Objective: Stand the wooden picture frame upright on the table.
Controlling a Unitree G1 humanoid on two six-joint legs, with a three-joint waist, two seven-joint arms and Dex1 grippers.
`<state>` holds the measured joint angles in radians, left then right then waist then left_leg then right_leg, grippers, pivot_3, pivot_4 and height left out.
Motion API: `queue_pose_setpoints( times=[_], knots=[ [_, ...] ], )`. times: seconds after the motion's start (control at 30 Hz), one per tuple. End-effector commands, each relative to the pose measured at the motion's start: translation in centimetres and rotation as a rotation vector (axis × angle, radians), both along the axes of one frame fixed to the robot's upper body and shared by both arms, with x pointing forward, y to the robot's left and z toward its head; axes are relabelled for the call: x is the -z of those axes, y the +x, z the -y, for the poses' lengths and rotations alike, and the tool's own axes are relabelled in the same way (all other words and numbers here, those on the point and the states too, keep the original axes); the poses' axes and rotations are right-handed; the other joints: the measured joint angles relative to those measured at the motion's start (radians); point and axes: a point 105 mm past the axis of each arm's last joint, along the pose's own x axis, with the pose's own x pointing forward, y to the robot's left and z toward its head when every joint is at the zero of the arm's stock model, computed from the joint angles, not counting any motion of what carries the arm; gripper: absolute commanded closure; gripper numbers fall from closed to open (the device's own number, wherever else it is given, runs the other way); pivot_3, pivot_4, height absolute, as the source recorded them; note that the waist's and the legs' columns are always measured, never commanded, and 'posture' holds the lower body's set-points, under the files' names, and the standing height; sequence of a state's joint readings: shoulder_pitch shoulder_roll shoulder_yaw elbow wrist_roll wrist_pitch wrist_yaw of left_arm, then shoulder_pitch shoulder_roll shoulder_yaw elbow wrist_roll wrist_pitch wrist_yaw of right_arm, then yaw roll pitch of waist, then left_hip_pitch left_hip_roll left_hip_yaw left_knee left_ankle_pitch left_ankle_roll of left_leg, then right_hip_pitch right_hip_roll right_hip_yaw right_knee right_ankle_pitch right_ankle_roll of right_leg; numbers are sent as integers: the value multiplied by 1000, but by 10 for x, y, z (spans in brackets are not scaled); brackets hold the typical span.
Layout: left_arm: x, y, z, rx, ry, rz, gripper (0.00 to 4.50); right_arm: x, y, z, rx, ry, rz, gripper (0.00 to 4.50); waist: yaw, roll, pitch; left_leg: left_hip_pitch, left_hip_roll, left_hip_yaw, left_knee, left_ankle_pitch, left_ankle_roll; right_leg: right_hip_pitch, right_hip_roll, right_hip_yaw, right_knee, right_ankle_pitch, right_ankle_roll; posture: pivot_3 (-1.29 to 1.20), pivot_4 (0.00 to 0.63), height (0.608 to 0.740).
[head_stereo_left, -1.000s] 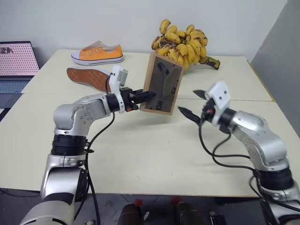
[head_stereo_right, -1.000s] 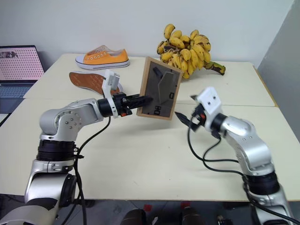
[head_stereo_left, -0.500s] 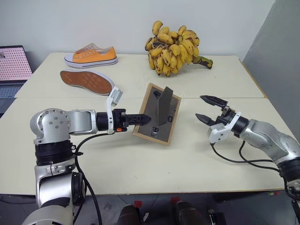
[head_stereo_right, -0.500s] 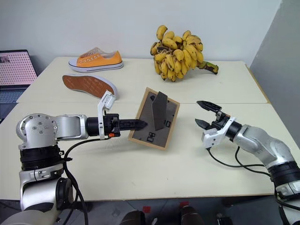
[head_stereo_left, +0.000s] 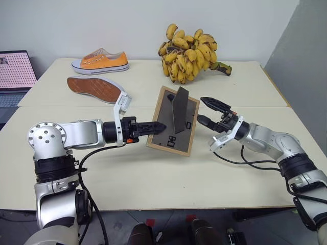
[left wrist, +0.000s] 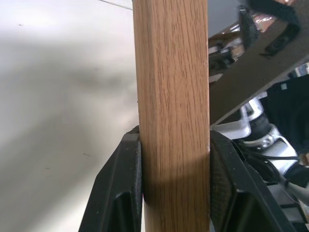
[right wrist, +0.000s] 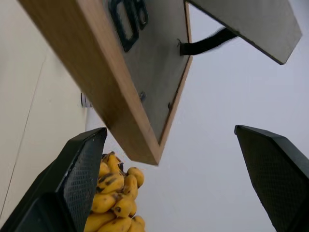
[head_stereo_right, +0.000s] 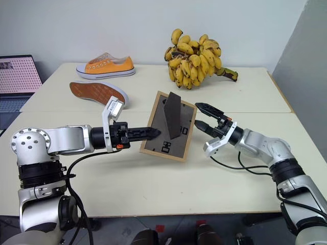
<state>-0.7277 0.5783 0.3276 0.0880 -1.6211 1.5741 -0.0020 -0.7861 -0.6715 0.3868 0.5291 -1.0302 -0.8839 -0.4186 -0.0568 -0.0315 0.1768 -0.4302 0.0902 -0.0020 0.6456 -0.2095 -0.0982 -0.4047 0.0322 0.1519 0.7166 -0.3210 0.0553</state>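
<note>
The left gripper (head_stereo_left: 153,127) clamps the left edge of the wooden picture frame (head_stereo_left: 173,122), held tilted above the desk (head_stereo_left: 153,173) centre, dark back and unfolded stand facing the camera. The left wrist view shows both black fingers (left wrist: 120,188) pressed flat against the light wood. At 3 o'clock of the frame, the right gripper (head_stereo_left: 208,112) gapes wide and empty, just beside its right edge.

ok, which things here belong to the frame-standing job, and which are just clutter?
Job: picture frame, clamped by the left gripper; table; right gripper, open beside the frame.

Clutter: bananas, upright orange shoe, second shoe sole-up, laptop.
</note>
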Motion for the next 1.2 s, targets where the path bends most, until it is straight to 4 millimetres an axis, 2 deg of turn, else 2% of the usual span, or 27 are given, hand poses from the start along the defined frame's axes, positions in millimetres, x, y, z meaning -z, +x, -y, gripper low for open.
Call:
queue_pose_setpoints(
  times=[0.03, 0.43, 0.53, 0.6, 0.63, 0.73, 0.87, 0.97, 1.2],
  knots=[
    [-19, -6, 4, 14, -53, 48, 3203, -9, 1, -6, -31, 22, 41, 37, 0, 0, 0, 0, 0, 0, 0, 0, 0, 0, 0, 0, 0, 0, 0, 0, 150, 740],
    [-18, -10, 8, -5, -61, 14, 3203, -22, -1, -21, -106, 52, 95, 37, 1, 0, 0, 0, -9, -6, 0, 0, 4, 1, -7, -1, 1, 0, 0, 0, 150, 740],
    [-17, -11, 8, 4, -54, 8, 3203, -25, -2, -22, -123, 43, 110, 494, 1, 0, 0, 0, -10, -6, 0, 0, 5, 2, -8, -2, 1, 0, 0, 0, 150, 740],
    [-17, -9, 7, -1, -56, 6, 3203, -25, -3, -21, -131, 35, 113, 984, 0, 0, 0, 0, -10, -7, 0, 0, 5, 2, -8, -3, 1, 0, 0, 0, 150, 740],
    [-18, -8, 7, -3, -59, 4, 3203, -25, -3, -21, -134, 36, 113, 1370, 0, 0, 0, 0, -10, -7, 0, 0, 5, 2, -8, -3, 1, 0, 0, 0, 150, 740],
    [-18, -9, 8, 5, -59, 3, 3203, -26, -4, -22, -145, 39, 117, 1864, 0, 0, 0, 0, -11, -9, 0, 1, 6, 3, -8, -4, 1, 0, 0, 0, 150, 740],
    [-18, -13, 9, 37, -56, 8, 3203, -25, -6, -24, -157, 40, 117, 2822, 0, 0, 0, 0, -11, -10, 0, 1, 6, 3, -8, -5, 1, 0, 0, 0, 150, 740],
    [-19, -15, 9, 50, -54, 10, 3203, -25, -7, -24, -162, 42, 117, 3046, 0, 0, 0, 0, -11, -10, 0, 1, 6, 4, -8, -6, 1, 0, 0, 0, 150, 740],
    [-19, -14, 8, 42, -44, 12, 3203, -23, -7, -24, -158, 39, 121, 3131, 0, 0, 0, 0, -12, -13, 0, 1, 7, 5, -9, -8, 0, 0, 0, 0, 150, 740]
  ],
)
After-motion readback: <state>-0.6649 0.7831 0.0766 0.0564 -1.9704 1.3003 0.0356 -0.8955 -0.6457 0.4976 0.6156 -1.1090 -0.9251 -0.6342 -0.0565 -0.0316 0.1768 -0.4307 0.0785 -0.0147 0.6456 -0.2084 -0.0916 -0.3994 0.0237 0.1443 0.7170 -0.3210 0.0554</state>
